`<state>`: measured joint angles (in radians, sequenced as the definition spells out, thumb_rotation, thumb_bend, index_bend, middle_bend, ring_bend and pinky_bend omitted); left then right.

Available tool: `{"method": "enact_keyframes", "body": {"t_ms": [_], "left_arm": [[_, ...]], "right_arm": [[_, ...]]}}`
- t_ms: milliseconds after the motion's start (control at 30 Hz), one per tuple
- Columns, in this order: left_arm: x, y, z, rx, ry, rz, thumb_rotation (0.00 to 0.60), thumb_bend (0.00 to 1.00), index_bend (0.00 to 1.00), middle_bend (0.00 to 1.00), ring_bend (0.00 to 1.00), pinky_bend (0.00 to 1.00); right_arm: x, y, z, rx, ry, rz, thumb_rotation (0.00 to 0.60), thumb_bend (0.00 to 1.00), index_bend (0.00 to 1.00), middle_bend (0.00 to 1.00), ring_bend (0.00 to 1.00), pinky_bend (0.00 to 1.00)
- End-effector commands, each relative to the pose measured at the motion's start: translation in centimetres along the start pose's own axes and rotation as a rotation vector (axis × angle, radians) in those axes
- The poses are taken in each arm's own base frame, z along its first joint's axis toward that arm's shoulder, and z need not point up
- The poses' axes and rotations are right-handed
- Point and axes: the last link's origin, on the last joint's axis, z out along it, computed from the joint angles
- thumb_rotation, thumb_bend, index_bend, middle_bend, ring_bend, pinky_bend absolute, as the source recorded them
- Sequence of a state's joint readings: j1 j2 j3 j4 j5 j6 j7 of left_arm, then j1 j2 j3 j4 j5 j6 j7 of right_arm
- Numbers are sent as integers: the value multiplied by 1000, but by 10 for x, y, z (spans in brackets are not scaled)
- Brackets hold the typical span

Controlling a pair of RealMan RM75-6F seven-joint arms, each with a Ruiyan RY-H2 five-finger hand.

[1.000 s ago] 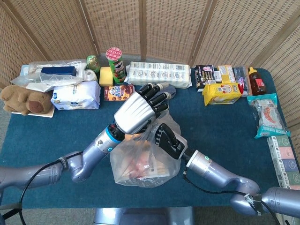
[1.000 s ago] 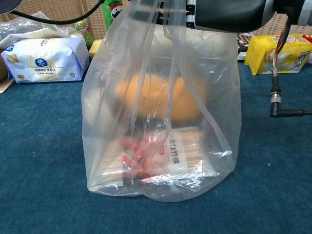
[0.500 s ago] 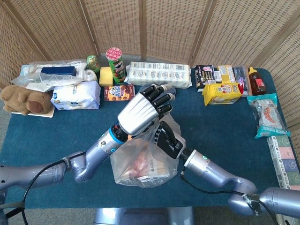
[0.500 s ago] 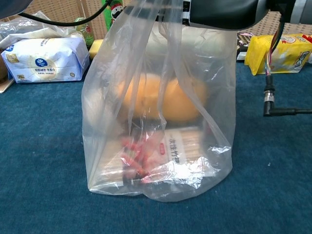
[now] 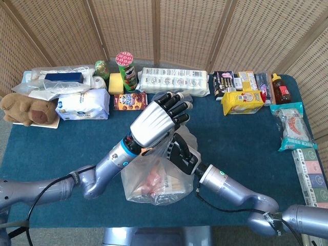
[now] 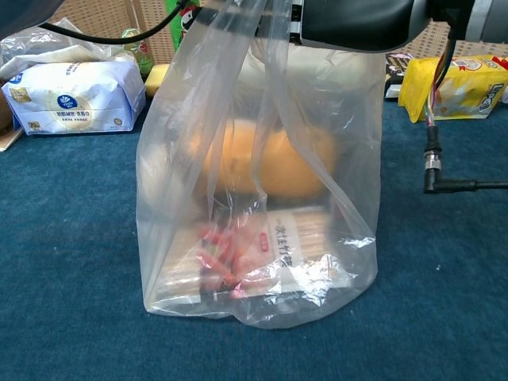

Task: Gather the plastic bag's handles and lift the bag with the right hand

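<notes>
Plastic bag [image 6: 258, 198] sits upright mid-tabletop [image 5: 241, 138], bottom touching it, handles running straight up into the right hand [image 5: 180, 152], fingers closed on them, while the left hand [image 5: 156, 120] hovers at 11 o'clock, fingers spread and empty.

The plastic bag [image 6: 254, 182] is clear, showing an orange lump, red bits and a pale striped pack (black print on it). The table cloth [image 5: 241, 138] is deep teal. The left hand [image 5: 154, 122] is silver with black fingers. At twelve o'clock stands a green can with a pink lid [image 5: 126, 69]; at nine, a brown plush toy [image 5: 26, 109].
</notes>
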<state>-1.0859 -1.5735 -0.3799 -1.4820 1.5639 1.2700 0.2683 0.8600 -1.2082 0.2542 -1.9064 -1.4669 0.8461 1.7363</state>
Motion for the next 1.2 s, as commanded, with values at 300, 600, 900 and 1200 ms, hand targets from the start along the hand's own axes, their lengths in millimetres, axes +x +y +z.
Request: {"method": "enact_keyframes", "body": {"t_ms": [300, 600, 900, 1200], "left_arm": [[-2, -1, 0, 12, 0, -3, 600, 193, 585, 387, 207, 355], [-3, -3, -1, 19, -1, -2, 600, 194, 573, 386, 206, 354], [-2, -5, -3, 24, -3, -1, 600, 192, 562, 385, 206, 354], [2, -8, -6, 44, -22, -16, 600, 182, 514, 362, 186, 336]], "right_arm": [[1, 2, 0, -9, 9, 20, 132, 191, 217, 325, 284, 309], [2, 4, -1, -9, 11, 30, 132, 201, 257, 367, 335, 346], [6, 4, -3, -11, 17, 35, 129, 210, 310, 400, 373, 375], [11, 3, -5, -12, 32, 35, 133, 211, 333, 419, 394, 397]]}}
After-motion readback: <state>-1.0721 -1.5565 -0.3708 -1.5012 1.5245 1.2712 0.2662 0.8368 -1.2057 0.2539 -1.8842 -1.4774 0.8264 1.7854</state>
